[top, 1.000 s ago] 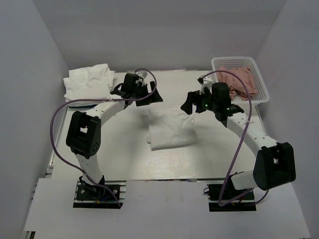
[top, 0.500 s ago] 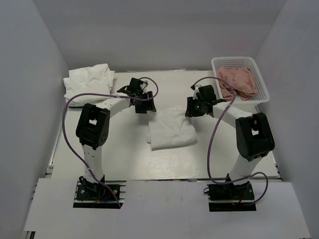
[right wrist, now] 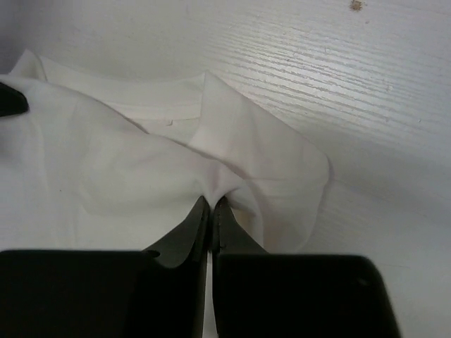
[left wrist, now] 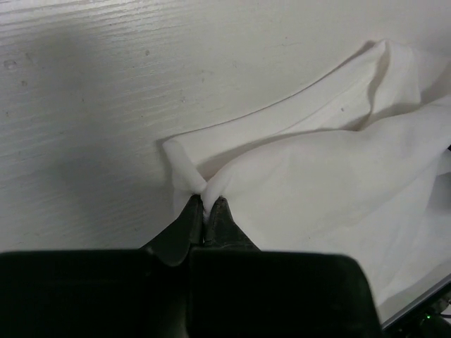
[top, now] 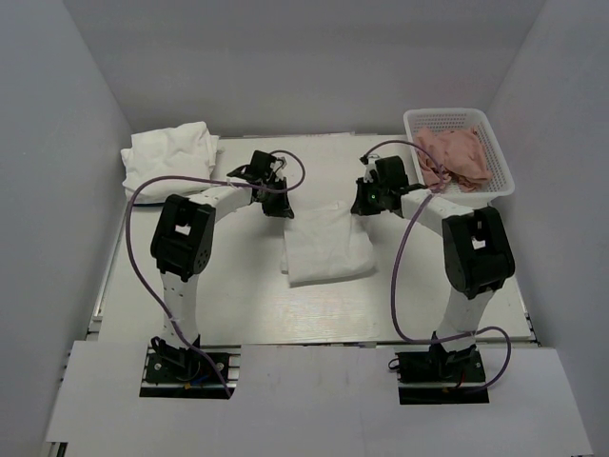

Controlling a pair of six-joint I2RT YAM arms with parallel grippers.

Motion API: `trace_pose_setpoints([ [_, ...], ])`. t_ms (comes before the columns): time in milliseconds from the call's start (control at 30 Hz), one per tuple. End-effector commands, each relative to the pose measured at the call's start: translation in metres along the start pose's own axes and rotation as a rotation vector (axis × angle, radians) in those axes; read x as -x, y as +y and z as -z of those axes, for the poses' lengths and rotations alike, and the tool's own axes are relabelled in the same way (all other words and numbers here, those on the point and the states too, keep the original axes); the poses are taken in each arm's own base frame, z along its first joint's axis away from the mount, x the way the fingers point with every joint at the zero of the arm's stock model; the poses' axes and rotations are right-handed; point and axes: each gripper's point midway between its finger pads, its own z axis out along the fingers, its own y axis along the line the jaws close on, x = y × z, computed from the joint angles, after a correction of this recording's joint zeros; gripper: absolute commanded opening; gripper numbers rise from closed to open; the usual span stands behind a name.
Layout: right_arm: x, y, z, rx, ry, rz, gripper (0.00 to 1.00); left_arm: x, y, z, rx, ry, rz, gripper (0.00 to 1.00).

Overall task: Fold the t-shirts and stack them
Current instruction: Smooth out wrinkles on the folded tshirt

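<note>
Fingers of our left gripper and right gripper clamp the far corners of the t-shirt, which stretches back toward us.

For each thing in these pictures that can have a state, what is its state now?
left gripper: shut on a far corner of the centre t-shirt.
right gripper: shut on its other far corner.
centre t-shirt: partly folded, lying on the table.
white bundle: loosely folded, far left.
basket: upright, holding crumpled pink cloth.
</note>
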Motion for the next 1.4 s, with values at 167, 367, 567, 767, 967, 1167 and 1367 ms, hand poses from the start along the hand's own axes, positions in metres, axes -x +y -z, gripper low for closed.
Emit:
trace_pose_setpoints([
  [167,0.051,0.016,0.056,-0.009,-0.194,0.039,0.00,0.046,-0.059,0.071,-0.162,-0.205,-0.093,0.00],
  [367,0.045,0.010,0.067,-0.046,-0.200,0.010,0.00,0.047,-0.062,0.079,-0.186,-0.255,-0.111,0.00],
  [567,0.042,-0.031,0.037,-0.186,-0.163,-0.092,0.00,0.065,-0.056,0.041,-0.163,-0.246,-0.093,0.00],
  [767,0.039,-0.064,-0.035,-0.202,-0.102,-0.148,0.00,0.091,-0.018,-0.004,-0.052,-0.270,-0.022,0.00],
  [967,0.086,-0.034,-0.016,-0.090,-0.200,-0.091,0.42,0.115,-0.024,0.001,-0.057,-0.296,-0.022,0.00],
  [1167,0.110,-0.007,0.034,-0.034,-0.254,-0.066,0.90,0.126,-0.033,0.028,0.006,-0.292,-0.002,1.00],
  [1367,0.080,0.035,0.076,0.143,-0.245,-0.122,0.90,0.138,-0.048,0.090,0.051,-0.407,-0.023,1.00],
])
